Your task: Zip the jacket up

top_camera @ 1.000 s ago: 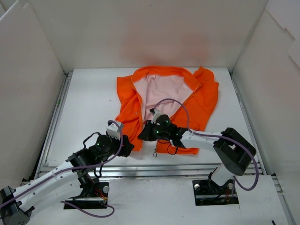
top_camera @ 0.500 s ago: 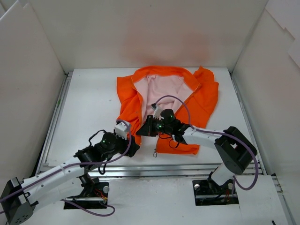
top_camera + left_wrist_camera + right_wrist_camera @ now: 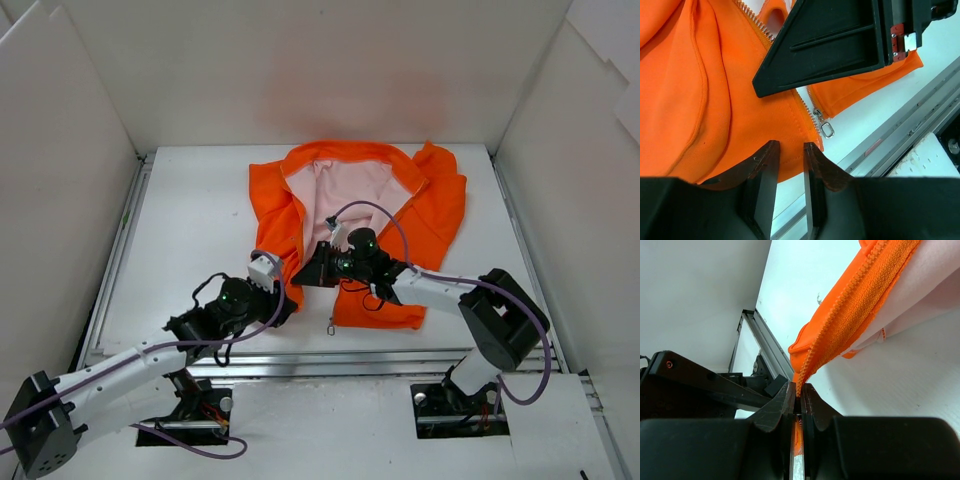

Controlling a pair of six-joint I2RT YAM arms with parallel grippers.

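Note:
The orange jacket (image 3: 440,215) lies open on the white table, its pink lining (image 3: 345,190) showing. My right gripper (image 3: 303,277) is shut on the zipper edge (image 3: 855,300) of one front panel near the hem and holds it slightly raised. My left gripper (image 3: 283,303) is narrowly open just in front of the same panel's bottom hem corner (image 3: 790,120), with nothing between its jaws. The metal zipper pull (image 3: 827,130) lies on the table right of that corner and also shows in the top view (image 3: 331,326). The right gripper's black finger (image 3: 830,45) hangs over the zipper teeth.
A metal rail (image 3: 330,350) runs along the table's near edge, close to the hem; it also shows in the left wrist view (image 3: 900,130). White walls (image 3: 70,200) enclose the table on the left, back and right.
My left gripper has moved right and forward to the jacket's hem corner. My right gripper has moved slightly farther away with the zipper edge held in it.

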